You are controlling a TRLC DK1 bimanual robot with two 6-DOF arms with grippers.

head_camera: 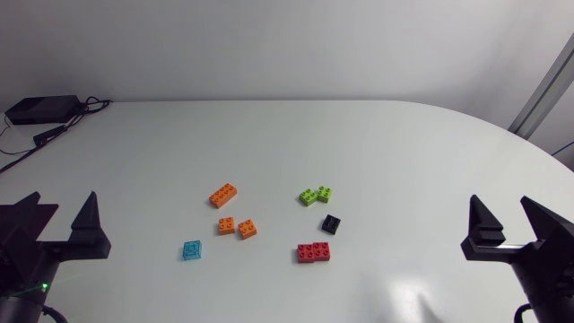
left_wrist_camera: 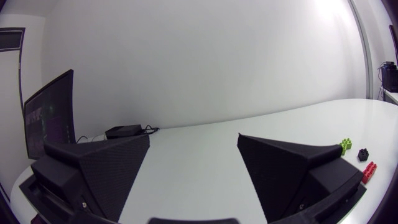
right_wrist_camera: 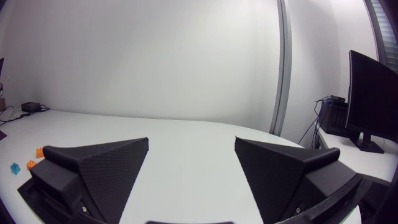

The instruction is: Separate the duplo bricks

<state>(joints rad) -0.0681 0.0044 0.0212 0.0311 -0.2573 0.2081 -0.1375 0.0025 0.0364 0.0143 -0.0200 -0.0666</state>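
Seven groups of colour lie scattered on the white tabletop [head_camera: 359,144] in the head view. A long orange brick [head_camera: 223,194] sits toward the left arm's side. Nearer the front edge are two small orange bricks [head_camera: 226,225], side by side; whether they touch I cannot tell. A blue brick [head_camera: 191,249] lies alone beside them, closer to the left arm. Toward the right arm, two green bricks [head_camera: 315,195] sit joined. A black brick [head_camera: 331,223] lies just in front of them, and two joined red bricks lie nearer the front edge again. A black box [head_camera: 40,109] with cables rests at the far left corner. The left tool [head_camera: 63,205] and the right tool [head_camera: 500,205] sit at the two side edges, well apart from every brick. Both are spread wide with nothing between their fingers.

In the left wrist view, the left tool [left_wrist_camera: 194,137] gapes wide over bare tabletop. The green bricks [left_wrist_camera: 345,146], black brick [left_wrist_camera: 363,154] and red bricks [left_wrist_camera: 369,171] show beyond its right finger. The black box [left_wrist_camera: 123,131] lies ahead.

In the right wrist view, the right tool [right_wrist_camera: 191,141] is equally wide and holds nothing. Orange bricks [right_wrist_camera: 38,151] and the blue brick [right_wrist_camera: 14,167] peek out beyond its left finger.
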